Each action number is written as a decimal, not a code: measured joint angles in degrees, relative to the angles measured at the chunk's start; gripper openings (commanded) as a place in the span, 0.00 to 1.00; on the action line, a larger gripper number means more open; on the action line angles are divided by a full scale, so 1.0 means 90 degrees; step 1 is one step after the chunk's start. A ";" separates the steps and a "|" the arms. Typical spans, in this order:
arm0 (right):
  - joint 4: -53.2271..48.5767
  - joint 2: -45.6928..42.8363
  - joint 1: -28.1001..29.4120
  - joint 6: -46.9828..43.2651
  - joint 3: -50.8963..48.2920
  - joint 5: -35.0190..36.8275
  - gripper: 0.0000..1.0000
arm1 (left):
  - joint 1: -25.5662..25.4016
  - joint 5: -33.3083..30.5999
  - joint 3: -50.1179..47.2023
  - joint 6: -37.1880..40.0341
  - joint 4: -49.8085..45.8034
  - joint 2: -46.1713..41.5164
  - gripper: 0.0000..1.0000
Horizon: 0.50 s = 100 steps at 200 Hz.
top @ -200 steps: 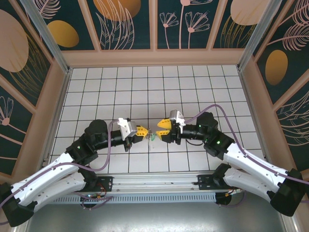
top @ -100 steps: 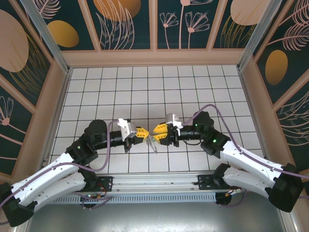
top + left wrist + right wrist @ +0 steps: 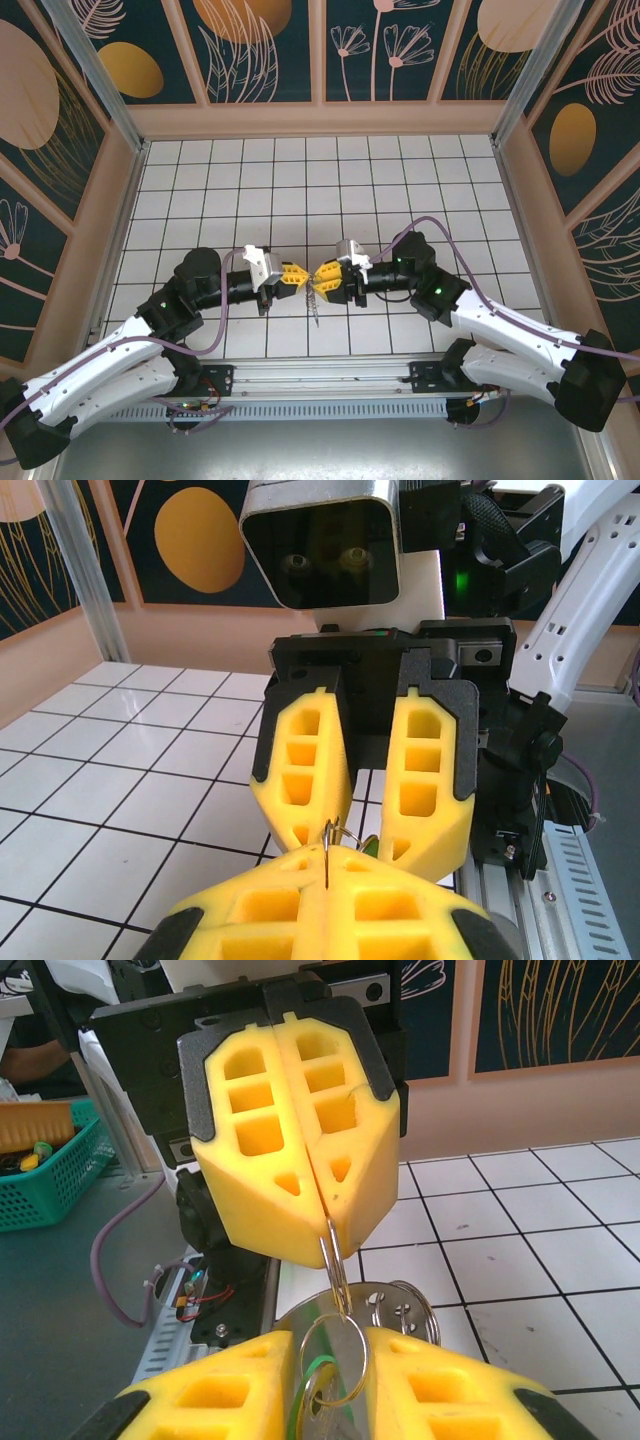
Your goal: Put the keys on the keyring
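White tiled table (image 3: 300, 180) below my left gripper (image 3: 297, 273) and right gripper (image 3: 326, 270), with dark grout lines in a square grid. Behind both grippers, a metal rail (image 3: 330, 378) runs along the table's near edge, and I see my arm bases (image 3: 205, 378) bolted there. A tan border (image 3: 320, 120) walls the tiles ahead and on either side.
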 measured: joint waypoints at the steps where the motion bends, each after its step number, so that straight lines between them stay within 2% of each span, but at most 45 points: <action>1: 0.0000 -0.0005 0.0002 0.0002 0.0000 0.0007 0.29 | 0.0000 0.0000 0.0000 0.0000 0.0000 0.0000 0.00; 49: 0.0199 -0.0306 0.0012 0.0056 0.0000 0.0355 0.39 | 0.0000 0.0000 -0.0002 0.0010 0.0002 0.0007 0.00; 100: 0.0532 -0.0238 0.0019 0.0097 0.0000 0.0423 0.23 | 0.0000 0.0000 -0.0019 0.0049 0.0002 0.0024 0.00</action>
